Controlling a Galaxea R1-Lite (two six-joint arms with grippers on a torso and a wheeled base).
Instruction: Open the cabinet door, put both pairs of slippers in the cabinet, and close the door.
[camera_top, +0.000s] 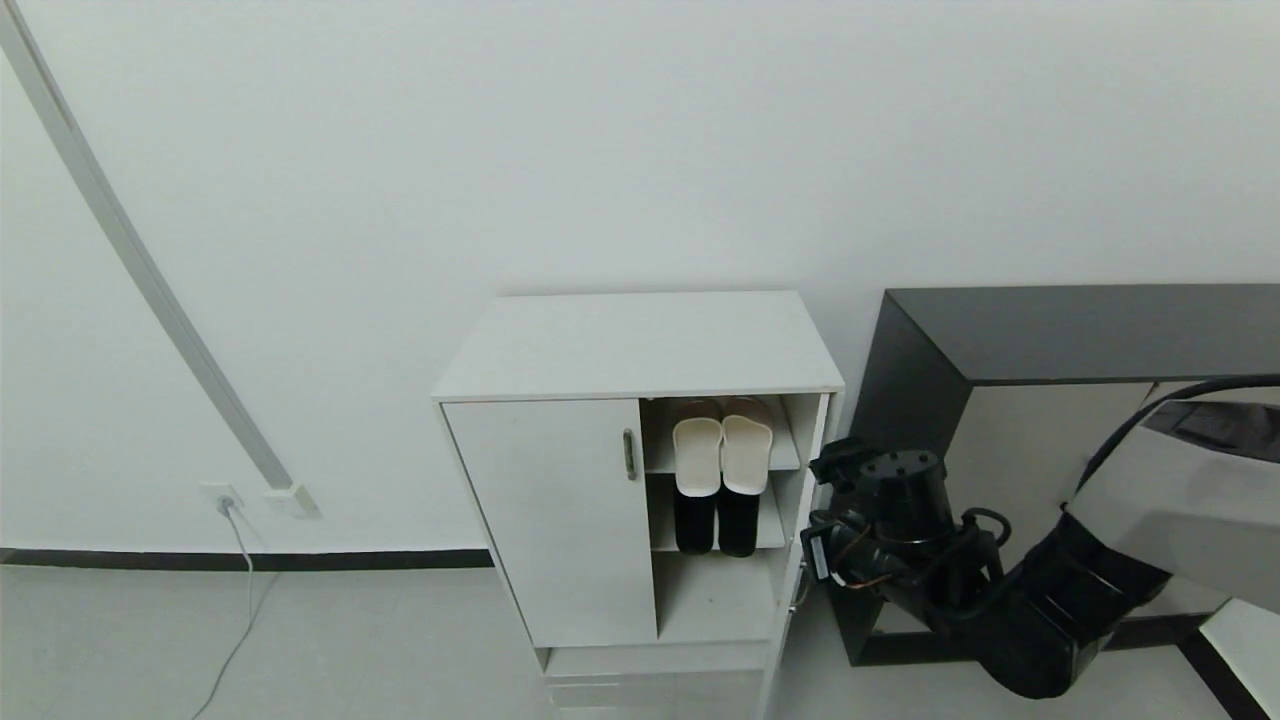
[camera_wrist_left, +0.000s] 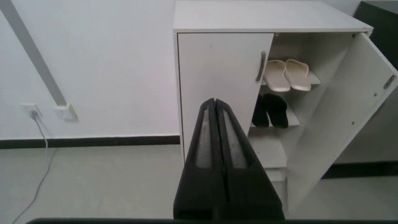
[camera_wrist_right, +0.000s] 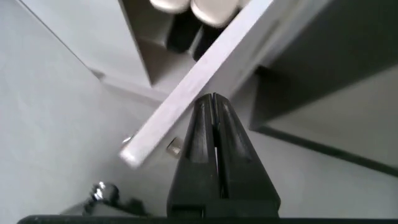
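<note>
Already the white pair (camera_top: 722, 455) and black pair (camera_top: 715, 520) are shelved in the cabinet (camera_top: 640, 345); the door (camera_wrist_left: 348, 106) stands open. It should be pushed evenly near its free edge by the right gripper (camera_wrist_right: 214, 98), closed just beside it; the left gripper (camera_wrist_left: 214, 102) is closed too.

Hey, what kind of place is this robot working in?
Likely an indoor entryway, or a room staged as one: a white shoe cabinet stands against a plain wall, pale slippers and black slippers sit on its shelves, and a wall socket sits low down.
</note>
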